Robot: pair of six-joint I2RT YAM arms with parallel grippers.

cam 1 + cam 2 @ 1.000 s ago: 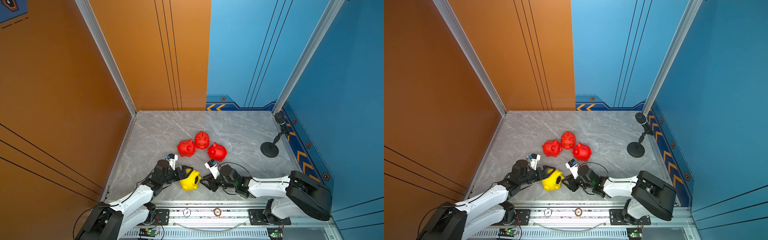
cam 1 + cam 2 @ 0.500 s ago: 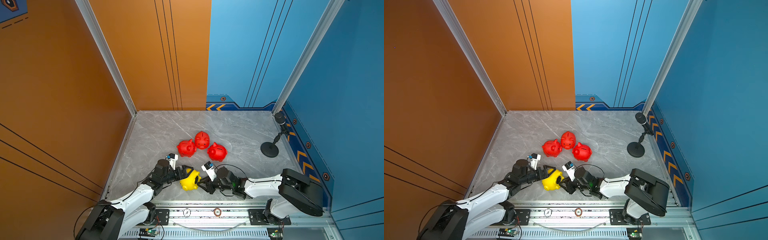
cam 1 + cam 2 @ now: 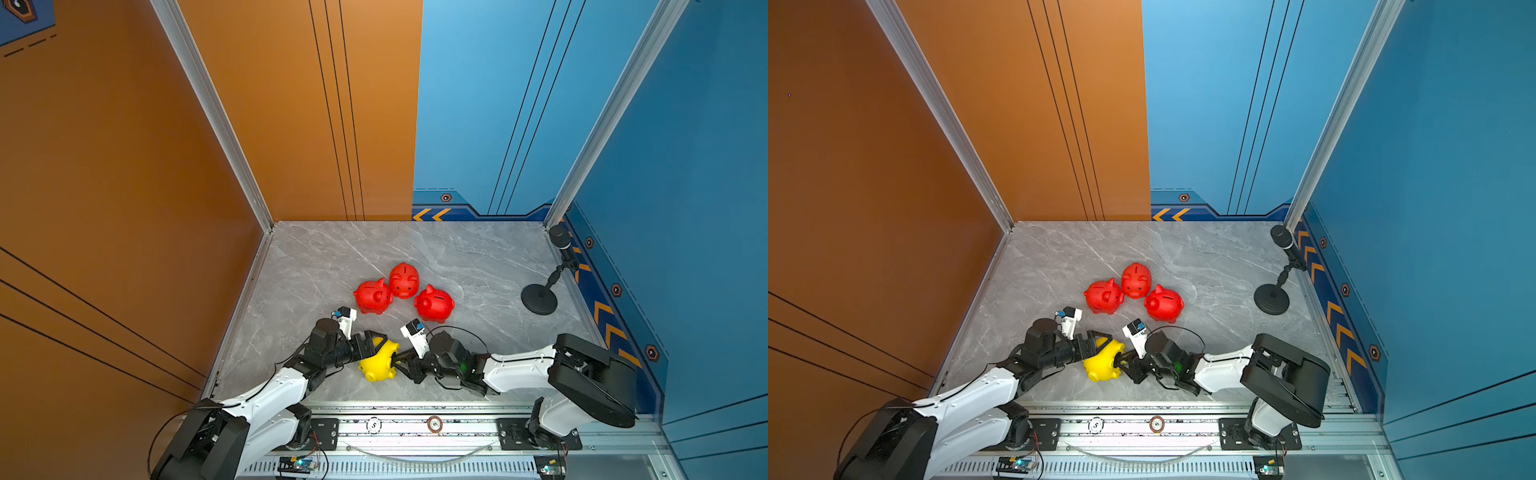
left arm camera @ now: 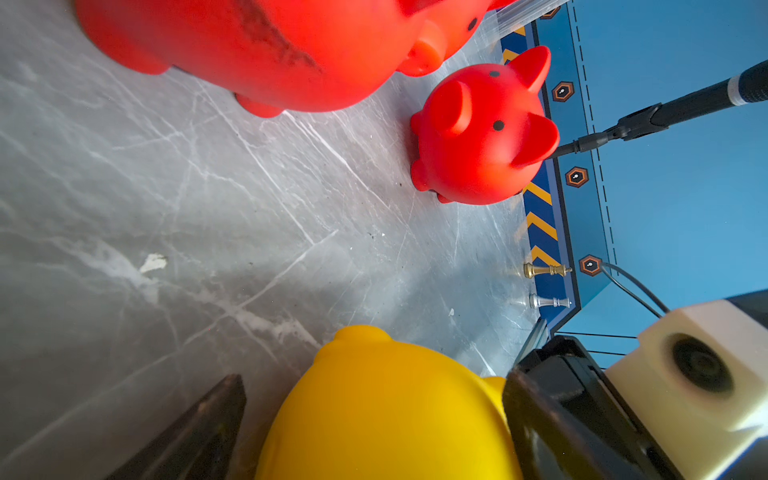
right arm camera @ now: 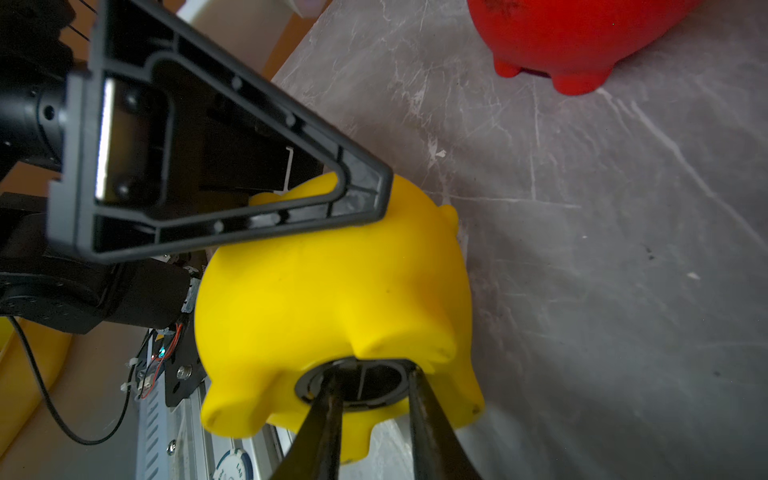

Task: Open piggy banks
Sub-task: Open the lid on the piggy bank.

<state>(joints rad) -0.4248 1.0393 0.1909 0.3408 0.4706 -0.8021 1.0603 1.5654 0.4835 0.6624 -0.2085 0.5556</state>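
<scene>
Near three red pigs (image 3: 404, 281), left hand (image 3: 376, 350) clasps yellow pig (image 3: 375, 366); right hand (image 3: 400, 360) at plug (image 5: 358, 383), grip unclear.

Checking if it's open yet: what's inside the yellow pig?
The belly hole of the yellow pig holds a black round plug with a thin rib; the right gripper has its tips at it. The hollow behind is covered; contents unseen.

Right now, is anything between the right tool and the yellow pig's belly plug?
Nothing visible. The right tool has its tips at the black plug in the belly of the yellow piggy bank, which lies tipped toward it. The left tool clasps the bank from the opposite side.
</scene>
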